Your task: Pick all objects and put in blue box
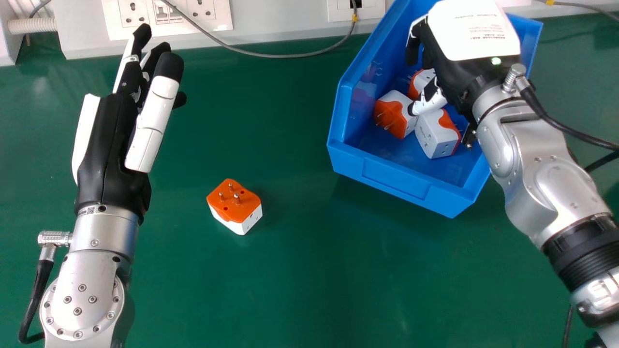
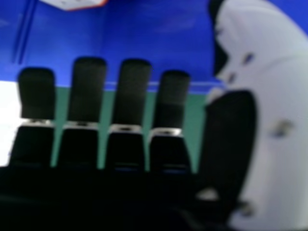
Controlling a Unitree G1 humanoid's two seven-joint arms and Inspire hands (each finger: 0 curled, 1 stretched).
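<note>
Loose adapter (image 1: 234, 205): on the bench (image 1: 290, 280), between the two hands, to the right of the left hand and well apart from the right hand; touched by neither.
Adapter material: hard, smooth moulded casing, orange over white; compact block with cut corners and short metal pins.
Adapter direction: pins upward, one corner toward the robot; long axis slanting from far left to near right.
Right hand (image 1: 447, 70): over the box, fingers (image 2: 86, 91) mostly curled, thumb held apart; pinching nothing.
Blue box (image 1: 396, 179): beneath the right hand; glossy plastic, open top, raised rim, set at a slant.
Boxed adapters: three seen beneath and beside the right hand, same orange and white casing; the left one (image 1: 392, 116) has pins toward the near left, the near one (image 1: 435, 137) a white face toward the robot, the far one (image 1: 420, 84) partly hidden.
Left hand (image 1: 104, 145): above the bench, fingers extended, holding nothing; black and white shell.
Bench surface: green, smooth, faintly reflective.
Grey cable (image 1: 285, 56): slack curve beyond both hands, before the white socket plate (image 1: 116, 31).
</note>
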